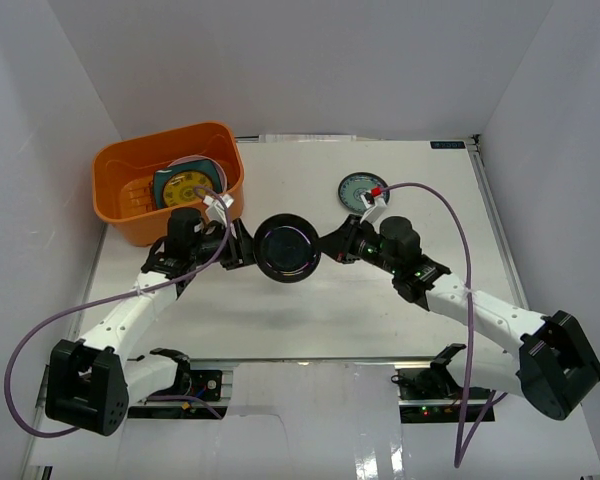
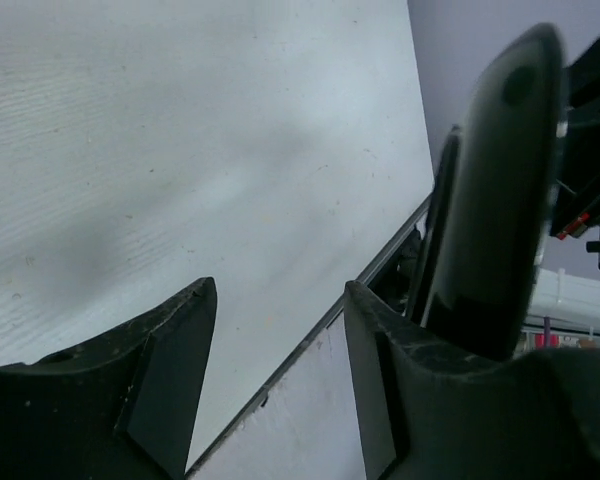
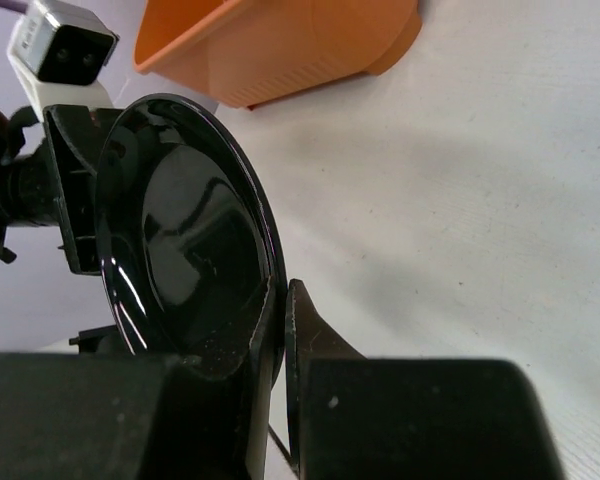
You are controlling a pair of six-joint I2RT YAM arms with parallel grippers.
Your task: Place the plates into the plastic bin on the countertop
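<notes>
Above the white tabletop (image 1: pixel 380 310), which is enclosed by white walls (image 1: pixel 280 60), the black round plate (image 1: pixel 288 248) is held clamped at its rim by the right gripper (image 1: pixel 330 248), while the left gripper (image 1: pixel 248 245) is positioned beside the plate with jaws apart, near the orange bin (image 1: pixel 115 150).

Black plate (image 1: pixel 288 248) is held above the surface (image 1: pixel 380 310) between left gripper (image 1: pixel 248 246) and right gripper (image 1: pixel 328 247), one at each rim. Orange bin (image 1: pixel 117 200) rear left holds yellow plate (image 1: pixel 188 187). Small teal plate (image 1: pixel 360 190) lies flat behind right arm.
</notes>
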